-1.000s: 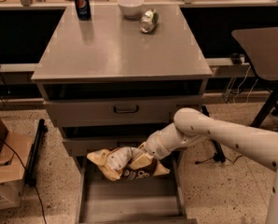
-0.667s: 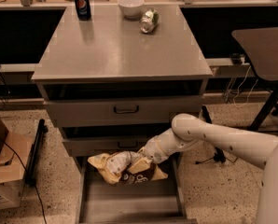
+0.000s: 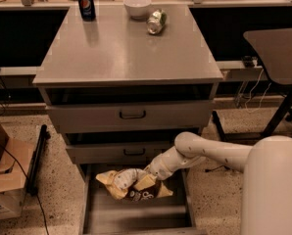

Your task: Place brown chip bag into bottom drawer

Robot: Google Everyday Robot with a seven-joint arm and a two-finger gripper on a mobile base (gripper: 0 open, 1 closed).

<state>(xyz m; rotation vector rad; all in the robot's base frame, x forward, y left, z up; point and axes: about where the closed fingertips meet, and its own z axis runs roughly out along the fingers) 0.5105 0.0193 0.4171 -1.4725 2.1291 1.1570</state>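
**Q:** Where is the brown chip bag, and how does it compare with a second ago?

**A:** It hangs crumpled from the gripper over the back half of the open bottom drawer, just below the front of the middle drawer. It sits lower than a second ago and a little nearer the drawer's front. Whether it touches the grey floor cannot be told.

**Q:** And the gripper?

**A:** The gripper is clamped on the bag's upper right part, with its tip partly buried in the folds. It has come down together with the bag.

**Q:** How is the arm posed?

**A:** The arm enters from the right and bends at a rounded joint near the middle drawer's right end. From there it slopes down and left toward the drawer. That joint is lower than before.

**Q:** What edges bound the space?

**A:** The bag spans most of the width between the drawer's side walls. The middle drawer's front hangs close above the bag and gripper. Grey floor shows from the bag to the drawer's near edge. On the worktop, well apart from the arm, the dark can, bowl and shiny can on its side are as before.
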